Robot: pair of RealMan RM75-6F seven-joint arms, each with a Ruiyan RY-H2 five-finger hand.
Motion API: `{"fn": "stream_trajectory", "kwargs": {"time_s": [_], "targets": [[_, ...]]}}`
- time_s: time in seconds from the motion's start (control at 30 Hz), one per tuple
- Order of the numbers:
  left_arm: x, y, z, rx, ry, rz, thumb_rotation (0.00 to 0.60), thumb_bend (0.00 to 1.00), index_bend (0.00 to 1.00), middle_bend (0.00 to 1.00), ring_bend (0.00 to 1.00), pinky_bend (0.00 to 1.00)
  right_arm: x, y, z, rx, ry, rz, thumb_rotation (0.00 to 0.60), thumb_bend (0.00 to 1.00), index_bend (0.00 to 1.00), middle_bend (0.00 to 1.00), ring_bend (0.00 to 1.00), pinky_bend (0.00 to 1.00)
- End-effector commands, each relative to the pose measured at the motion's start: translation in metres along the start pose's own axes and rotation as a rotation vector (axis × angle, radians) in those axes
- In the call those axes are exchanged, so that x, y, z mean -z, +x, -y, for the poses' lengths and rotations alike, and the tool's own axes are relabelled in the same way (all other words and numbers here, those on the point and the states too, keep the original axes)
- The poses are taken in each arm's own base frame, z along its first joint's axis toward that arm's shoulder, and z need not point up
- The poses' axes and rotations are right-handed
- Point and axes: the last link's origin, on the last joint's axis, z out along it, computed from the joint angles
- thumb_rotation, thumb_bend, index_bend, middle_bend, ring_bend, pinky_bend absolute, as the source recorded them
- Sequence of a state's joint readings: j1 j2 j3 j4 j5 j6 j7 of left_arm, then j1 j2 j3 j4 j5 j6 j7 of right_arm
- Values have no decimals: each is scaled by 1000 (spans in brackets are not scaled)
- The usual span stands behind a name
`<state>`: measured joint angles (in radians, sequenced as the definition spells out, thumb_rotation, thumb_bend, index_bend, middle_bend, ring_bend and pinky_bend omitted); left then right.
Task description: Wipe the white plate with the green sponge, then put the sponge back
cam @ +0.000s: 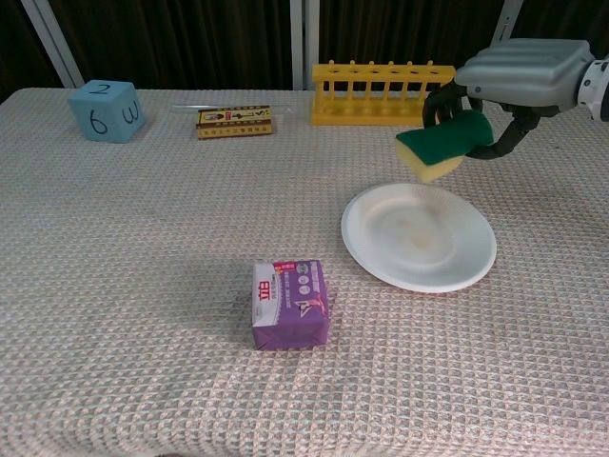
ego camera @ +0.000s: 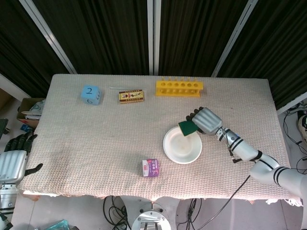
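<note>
Where chest view crops, left hand (ego camera: 13, 163) idle

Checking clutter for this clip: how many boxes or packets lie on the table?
2: a purple packet near the front, left of the white plate, and a flat box at the back beside the blue cube.

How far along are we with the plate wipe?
Pickup is done: the right hand holds the green sponge with yellow underside in the air above the round white plate. Wiping hasn't started; faint stains show on the plate. Returning the sponge remains.
</note>
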<state>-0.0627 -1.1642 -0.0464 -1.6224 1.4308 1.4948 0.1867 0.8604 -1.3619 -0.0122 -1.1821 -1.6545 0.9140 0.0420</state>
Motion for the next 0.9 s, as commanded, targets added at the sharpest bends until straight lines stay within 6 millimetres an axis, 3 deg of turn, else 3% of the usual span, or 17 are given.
{"fn": "stream_trajectory", "kwargs": {"time_s": [0.03,0.53,0.9], "targets": [[1,-1,0,1,-5,-2,600,87,148,91,101,152,11,-3,17,106,60,73,600,415,529,477,378,434],[7,-8,8,30,13,-11,600,87,148,91,101,151,-9,-21,33,323,95,137,600,437,535,473,378,346],[7,-12,13,34,20,-13,600,87,148,91,101,151,-21,-22,57,413,149,74,600,438,549,473,378,205]]}}
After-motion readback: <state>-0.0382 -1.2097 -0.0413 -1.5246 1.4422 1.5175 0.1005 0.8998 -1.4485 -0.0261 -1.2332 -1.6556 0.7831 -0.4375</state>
